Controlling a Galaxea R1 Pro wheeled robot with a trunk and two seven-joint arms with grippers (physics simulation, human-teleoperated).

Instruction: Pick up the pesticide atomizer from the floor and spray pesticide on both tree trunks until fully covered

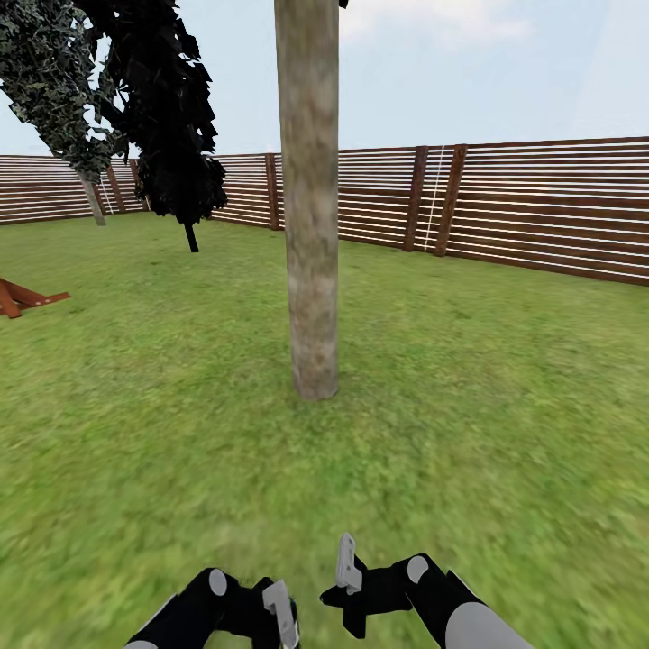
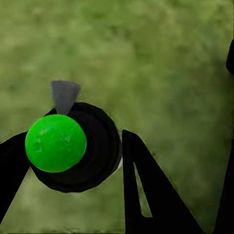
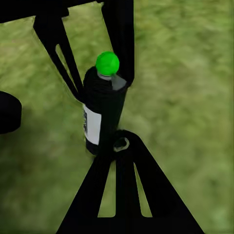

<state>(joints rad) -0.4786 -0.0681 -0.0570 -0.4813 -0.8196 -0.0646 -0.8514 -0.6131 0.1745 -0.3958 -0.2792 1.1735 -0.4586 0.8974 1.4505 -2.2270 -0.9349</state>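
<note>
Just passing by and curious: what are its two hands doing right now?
Left gripper: closed on the pesticide atomizer.
Right gripper: closed, holding nothing.

garden — simulated | lawn (image 1: 505, 379) | slat fence (image 1: 541, 203) | tree trunk (image 1: 311, 225) — open sky

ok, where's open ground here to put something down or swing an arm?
Free: grass right of the tree trunk up to the fence; grass from trunk to the left gripper and right gripper; strip between trunk and the brown timber. Crowded: at both grippers, close by the pesticide atomizer.
</note>
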